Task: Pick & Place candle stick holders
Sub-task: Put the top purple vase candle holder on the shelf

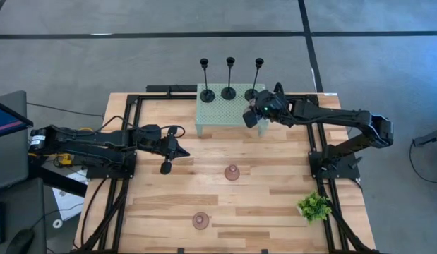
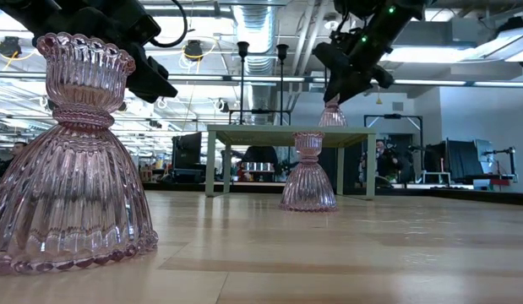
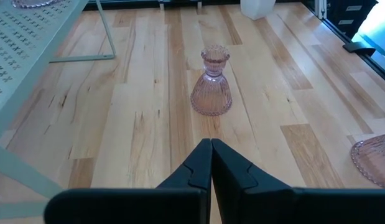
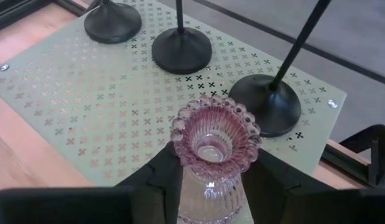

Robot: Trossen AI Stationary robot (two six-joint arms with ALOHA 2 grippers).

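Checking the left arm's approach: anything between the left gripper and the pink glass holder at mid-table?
No. In the left wrist view only bare wood separates the shut left gripper from the pink glass holder. The high view agrees.

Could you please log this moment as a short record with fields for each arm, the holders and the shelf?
right gripper: part open around pink ribbed glass candle holder, standing on the shelf
left gripper: fingers shut, empty, over the table's left side
mint-green mesh shelf: three slim black stem candle holders stand in a row along its far edge
wooden table: two more pink glass holders stand upright, one mid-table, one near the front edge
small green leafy plant: front right
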